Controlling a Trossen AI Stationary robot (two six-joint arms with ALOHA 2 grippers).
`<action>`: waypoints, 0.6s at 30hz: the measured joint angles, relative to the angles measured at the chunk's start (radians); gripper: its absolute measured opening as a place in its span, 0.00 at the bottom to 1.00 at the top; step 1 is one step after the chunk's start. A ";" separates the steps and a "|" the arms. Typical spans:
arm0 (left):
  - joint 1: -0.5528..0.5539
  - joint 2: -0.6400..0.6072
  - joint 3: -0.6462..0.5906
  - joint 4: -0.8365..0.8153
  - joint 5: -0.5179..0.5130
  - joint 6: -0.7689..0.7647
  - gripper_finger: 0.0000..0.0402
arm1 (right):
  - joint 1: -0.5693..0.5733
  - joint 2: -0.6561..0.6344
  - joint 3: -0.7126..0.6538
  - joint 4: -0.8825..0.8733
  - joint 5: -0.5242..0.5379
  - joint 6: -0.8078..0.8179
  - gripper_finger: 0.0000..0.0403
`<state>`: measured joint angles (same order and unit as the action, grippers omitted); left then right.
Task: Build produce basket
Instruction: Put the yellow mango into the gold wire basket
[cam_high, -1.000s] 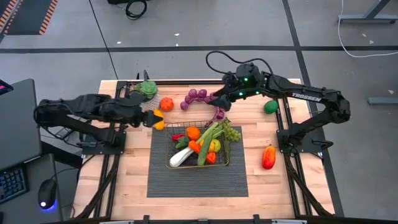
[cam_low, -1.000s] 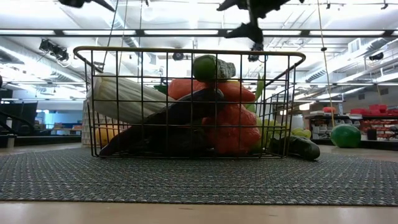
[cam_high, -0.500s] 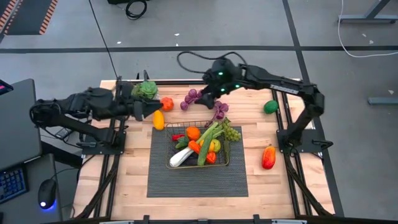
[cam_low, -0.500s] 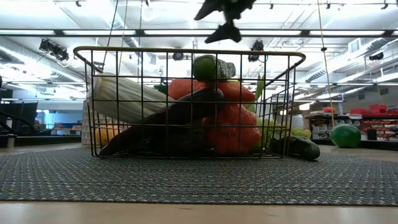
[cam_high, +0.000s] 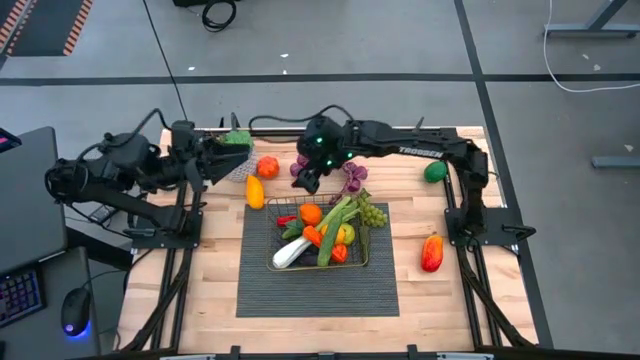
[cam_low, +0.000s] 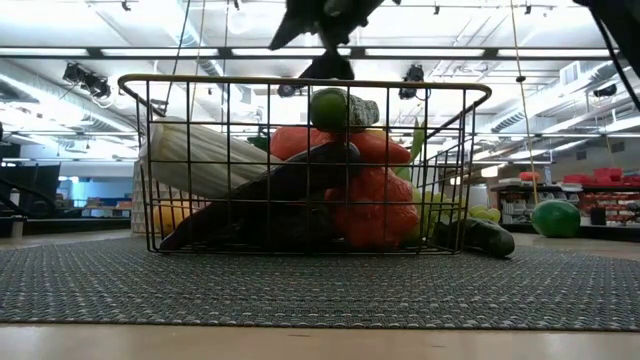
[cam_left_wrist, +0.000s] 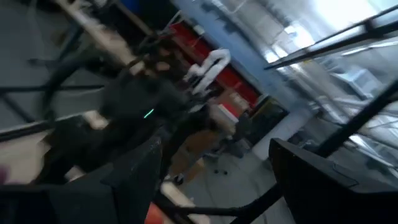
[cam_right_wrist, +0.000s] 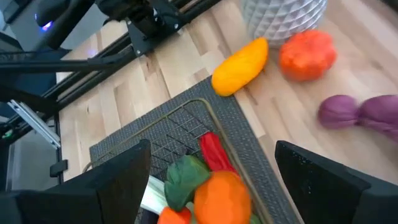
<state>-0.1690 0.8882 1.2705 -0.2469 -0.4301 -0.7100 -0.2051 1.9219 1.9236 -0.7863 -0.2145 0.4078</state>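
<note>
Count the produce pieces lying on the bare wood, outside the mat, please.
5 visible: yellow pepper, orange fruit, purple grapes, green fruit, red-orange pepper. The right gripper may hide more.

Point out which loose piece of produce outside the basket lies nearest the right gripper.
The purple grapes, lying right under the right gripper behind the basket. The orange tomato and yellow pepper lie farther left.

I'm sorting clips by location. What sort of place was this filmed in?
Most likely a robotics lab or workshop: a wooden table stands on a grey concrete floor with taped lines, and the low view shows strip lights on an open industrial ceiling.
</note>
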 joint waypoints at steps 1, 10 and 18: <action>-0.004 0.000 0.000 0.029 0.001 0.020 0.75 | 0.007 0.011 0.000 0.007 0.000 0.010 0.86; -0.017 0.000 0.000 0.118 0.000 0.069 0.75 | 0.073 0.065 0.000 0.120 0.071 0.106 0.86; -0.017 0.001 0.000 0.189 0.022 0.076 0.75 | 0.094 0.109 0.000 0.274 0.120 0.195 0.86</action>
<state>-0.1860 0.8887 1.2705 -0.0582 -0.4082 -0.6344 -0.1107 2.0308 1.9232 -0.5123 -0.0943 0.6024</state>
